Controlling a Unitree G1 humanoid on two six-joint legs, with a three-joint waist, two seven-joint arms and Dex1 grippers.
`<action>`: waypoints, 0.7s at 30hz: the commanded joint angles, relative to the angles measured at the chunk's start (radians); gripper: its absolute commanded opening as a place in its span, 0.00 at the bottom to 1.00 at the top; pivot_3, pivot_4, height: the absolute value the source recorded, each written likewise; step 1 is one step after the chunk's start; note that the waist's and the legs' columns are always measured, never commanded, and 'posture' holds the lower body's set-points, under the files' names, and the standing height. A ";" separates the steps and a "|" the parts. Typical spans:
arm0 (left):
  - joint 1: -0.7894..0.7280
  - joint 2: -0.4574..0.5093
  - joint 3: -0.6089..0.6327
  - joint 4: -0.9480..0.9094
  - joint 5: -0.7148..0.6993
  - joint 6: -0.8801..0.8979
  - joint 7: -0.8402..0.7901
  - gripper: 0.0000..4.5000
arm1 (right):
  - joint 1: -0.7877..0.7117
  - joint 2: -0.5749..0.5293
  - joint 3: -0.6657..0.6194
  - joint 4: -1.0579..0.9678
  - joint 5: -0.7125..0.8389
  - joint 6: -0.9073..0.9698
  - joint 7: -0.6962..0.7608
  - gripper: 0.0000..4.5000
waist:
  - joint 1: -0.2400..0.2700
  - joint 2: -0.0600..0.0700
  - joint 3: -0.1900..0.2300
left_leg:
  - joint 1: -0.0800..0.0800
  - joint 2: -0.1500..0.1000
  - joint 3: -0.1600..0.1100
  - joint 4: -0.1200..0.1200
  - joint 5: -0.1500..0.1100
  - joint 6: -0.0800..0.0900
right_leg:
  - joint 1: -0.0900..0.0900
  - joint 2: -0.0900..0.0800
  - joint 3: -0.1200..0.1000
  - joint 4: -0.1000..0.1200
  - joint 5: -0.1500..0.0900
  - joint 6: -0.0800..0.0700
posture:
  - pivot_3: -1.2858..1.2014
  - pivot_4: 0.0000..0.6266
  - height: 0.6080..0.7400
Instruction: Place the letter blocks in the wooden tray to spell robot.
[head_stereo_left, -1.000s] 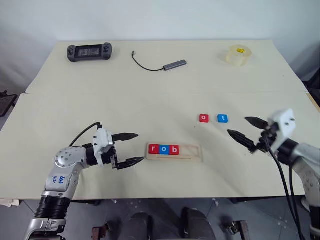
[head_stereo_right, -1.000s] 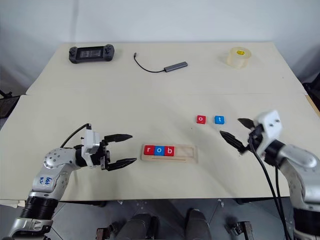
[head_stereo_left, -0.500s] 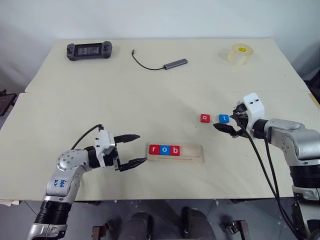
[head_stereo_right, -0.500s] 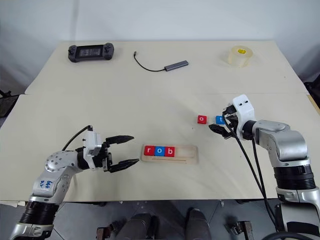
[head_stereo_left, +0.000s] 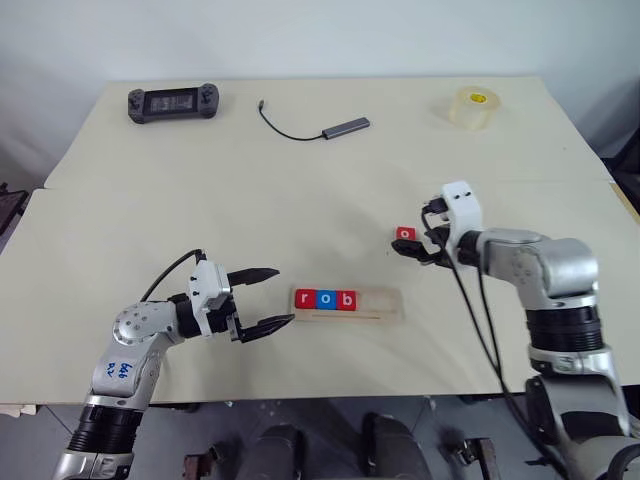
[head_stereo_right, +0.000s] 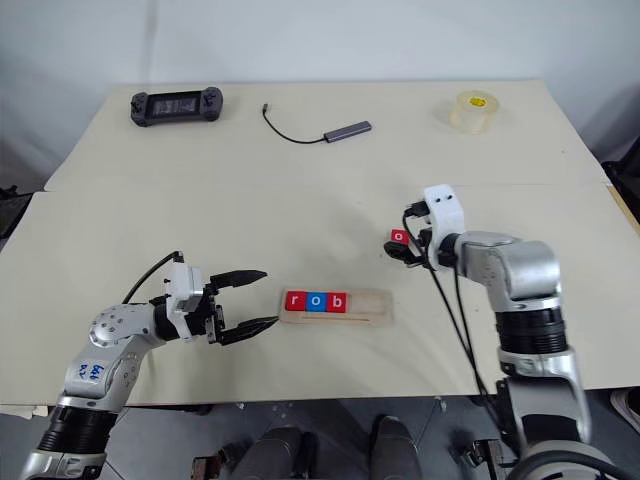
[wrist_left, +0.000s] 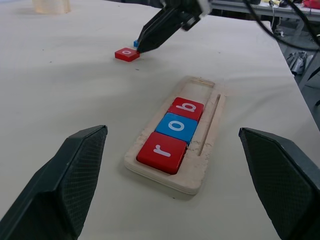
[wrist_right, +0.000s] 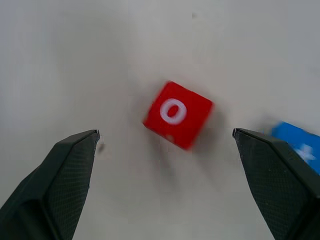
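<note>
fingers (wrist_right: 60, 180) of right gripper (wrist_right: 165, 140) wide apart over red o block (wrist_right: 178, 114), empty, left gripper (head_stereo_left: 262, 299) open, empty

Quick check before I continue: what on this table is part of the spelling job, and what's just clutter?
Job: tray holding r, o, b; loose red o; blue t; open right gripper over the o.

Clutter: game controller, cable adapter, tape roll.

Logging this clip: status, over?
Both grippers open: right gripper over red o block, left gripper beside tray. Tray reads r-o-b. Nothing blocking.
</note>
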 joint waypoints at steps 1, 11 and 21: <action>0.013 0.004 0.022 -0.042 -0.011 -0.012 0.010 1.00 | -0.018 0.061 -0.041 0.012 -0.027 -0.017 -0.080 0.99 | 0.000 0.000 0.000 | 0.000 0.000 0.000 0.000 0.000 0.000 | 0.000 0.000 0.000 0.000 0.000 0.000 | 0.52 0.24 1.00; 0.023 0.008 0.029 -0.052 -0.010 -0.019 0.024 1.00 | -0.012 0.151 -0.031 -0.008 -0.079 -0.002 -0.170 0.64 | -0.007 0.000 0.000 | 0.001 0.000 0.001 0.000 0.000 0.000 | 0.000 0.001 0.001 0.002 0.000 0.000 | 0.52 0.24 1.00; -0.016 -0.010 -0.002 -0.014 -0.002 -0.032 0.009 1.00 | 0.051 0.096 -0.093 -0.204 -0.037 0.112 -0.132 0.33 | -0.002 0.000 0.000 | 0.001 0.000 0.001 0.000 0.000 0.000 | 0.000 0.001 0.001 0.001 0.000 0.000 | 0.52 0.24 1.00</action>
